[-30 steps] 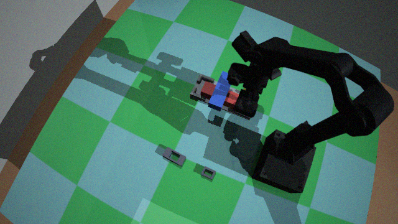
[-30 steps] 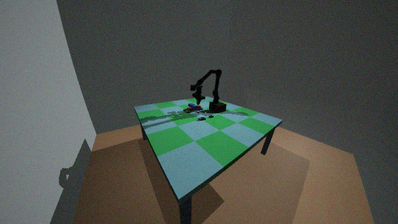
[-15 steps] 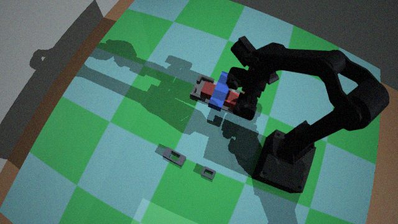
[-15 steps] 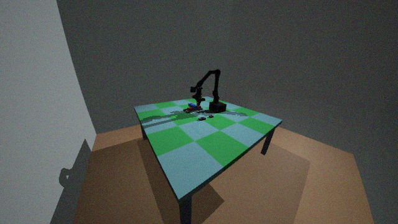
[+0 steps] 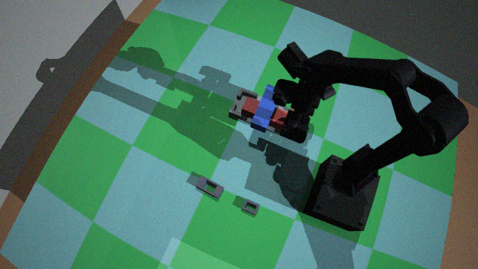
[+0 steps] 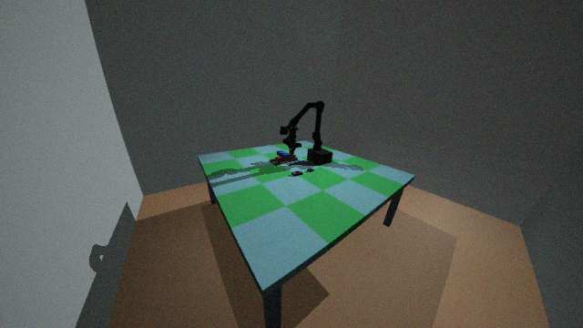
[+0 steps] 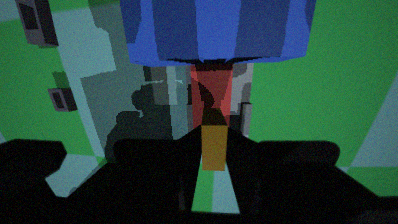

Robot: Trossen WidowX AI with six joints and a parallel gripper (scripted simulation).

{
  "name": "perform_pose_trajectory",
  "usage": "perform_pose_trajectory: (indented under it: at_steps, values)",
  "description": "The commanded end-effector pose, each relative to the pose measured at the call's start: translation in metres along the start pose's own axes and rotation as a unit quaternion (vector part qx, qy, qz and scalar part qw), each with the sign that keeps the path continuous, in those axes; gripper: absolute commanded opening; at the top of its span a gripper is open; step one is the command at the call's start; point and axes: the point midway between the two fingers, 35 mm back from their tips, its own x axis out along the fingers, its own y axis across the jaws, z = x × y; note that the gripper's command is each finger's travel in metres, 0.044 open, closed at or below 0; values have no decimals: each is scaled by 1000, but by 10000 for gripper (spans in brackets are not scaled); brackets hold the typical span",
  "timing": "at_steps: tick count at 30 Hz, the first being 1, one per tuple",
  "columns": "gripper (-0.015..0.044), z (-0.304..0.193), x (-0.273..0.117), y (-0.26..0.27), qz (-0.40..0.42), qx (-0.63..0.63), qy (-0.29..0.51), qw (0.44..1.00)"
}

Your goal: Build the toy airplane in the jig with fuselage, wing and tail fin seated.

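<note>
The red fuselage [image 5: 249, 106] [image 7: 212, 82] lies lengthwise in the grey cradle [image 5: 233, 112] [image 7: 243, 86] and looks level. The blue wing [image 5: 266, 107] [image 6: 282, 154] [image 7: 217, 30] lies across the top of the fuselage; its tab is hidden. My gripper [image 7: 214, 146] is shut on the orange tail fin [image 7: 214, 155], which stands upright between the fingertips. The fin is above the tail end of the fuselage, with its shadowed lower end close to the red surface. Whether its tab is in the socket is hidden. The wing is just ahead of the fingers in the wrist view.
Two small grey rectangular frames lie on the checkered table: the larger frame [image 5: 216, 193] [image 6: 297, 173] [image 7: 47, 30] and the smaller frame [image 5: 249, 212] [image 7: 69, 100]. The arm's base [image 5: 340, 198] [image 6: 320, 156] stands to the right of them in the top view.
</note>
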Motion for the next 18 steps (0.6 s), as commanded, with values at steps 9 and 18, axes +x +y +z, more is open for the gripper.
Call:
perform_pose_trajectory:
  at_steps: [9,18]
  values:
    - [260,0,0,0,0,0,0,1000]
    - [260,2,-79,-1,-2,1,-1,1000]
